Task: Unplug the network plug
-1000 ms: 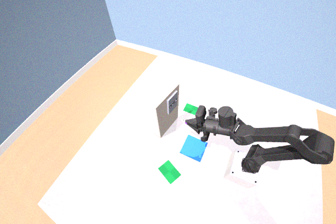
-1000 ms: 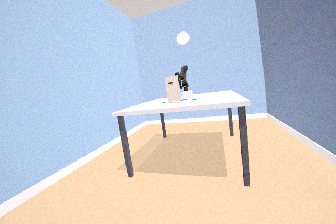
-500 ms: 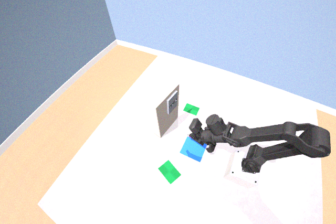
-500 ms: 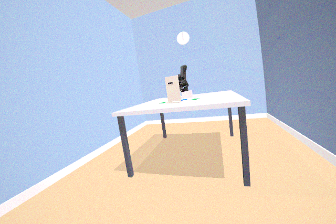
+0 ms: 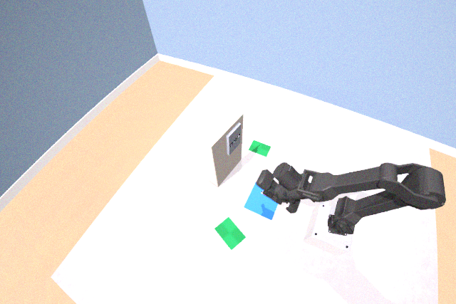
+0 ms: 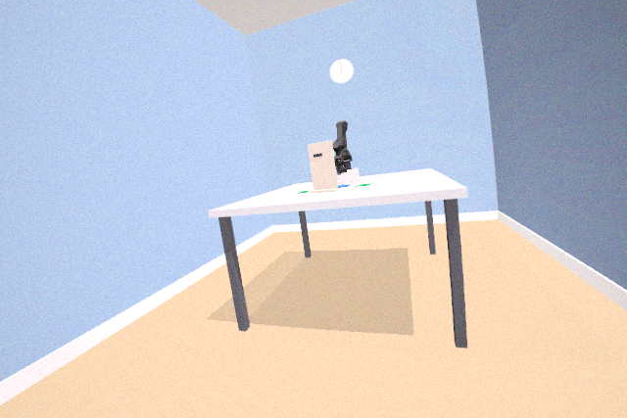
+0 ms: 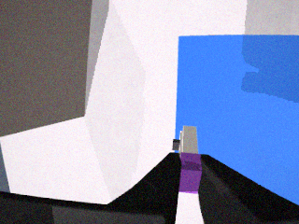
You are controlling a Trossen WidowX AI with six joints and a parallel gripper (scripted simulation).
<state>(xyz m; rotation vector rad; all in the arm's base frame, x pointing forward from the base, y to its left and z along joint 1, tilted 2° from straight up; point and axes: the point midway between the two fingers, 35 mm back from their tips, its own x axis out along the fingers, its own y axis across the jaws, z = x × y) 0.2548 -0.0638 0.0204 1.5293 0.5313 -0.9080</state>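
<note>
My gripper (image 5: 266, 193) (image 6: 344, 169) (image 7: 187, 162) is shut on the plug (image 7: 191, 173) and points down above the table. The plug has a purple body and a pale grey end, with a small dark piece at its side. It is clear of the panel (image 5: 221, 159) (image 6: 323, 172) (image 7: 42, 61). The socket block (image 5: 234, 139) with several dark ports is on the panel's face. The blue marked square (image 5: 256, 203) (image 6: 344, 185) (image 7: 220, 65) lies on the table; in the wrist view the plug overlaps its left edge. The top view shows the plug too small to judge its height.
One green patch (image 5: 259, 148) lies near the panel's foot, another green patch (image 5: 230, 233) on the blue square's other side. The upright panel stands beside the hand, at the left of the wrist view. The arm's white base block (image 5: 320, 232) stands on the white table (image 5: 165, 219) (image 6: 405, 185).
</note>
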